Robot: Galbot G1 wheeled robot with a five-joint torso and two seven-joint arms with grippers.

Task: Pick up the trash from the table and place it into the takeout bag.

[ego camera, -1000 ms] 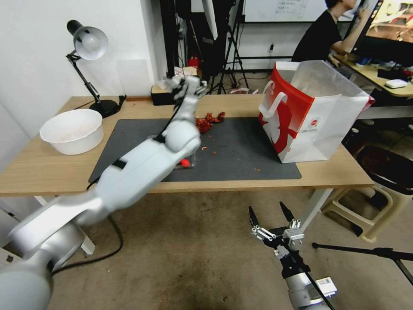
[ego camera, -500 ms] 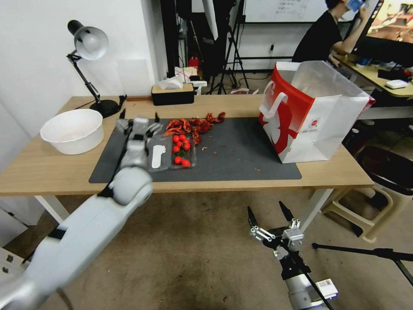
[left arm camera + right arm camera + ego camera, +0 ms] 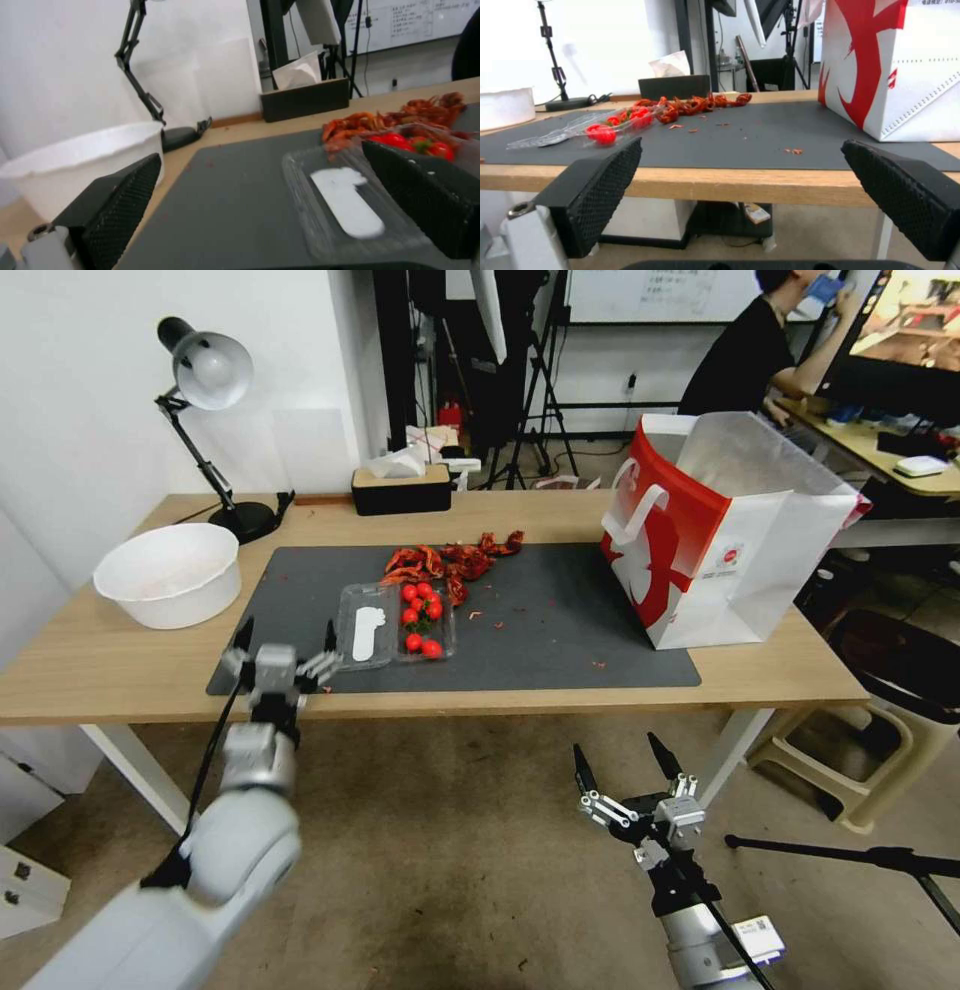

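The left claw (image 3: pixel 283 636) was spread wide and empty. Just ahead of it lay the clear plastic tomato box (image 3: pixel 395 625). It looked light and bendy; its thin rim seemed best to pinch. The right claw (image 3: pixel 620 763) hung spread in front of the table (image 3: pixel 110 670).

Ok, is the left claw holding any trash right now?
No, the left claw hangs open and empty at the table's near edge, short of the clear tomato tray.
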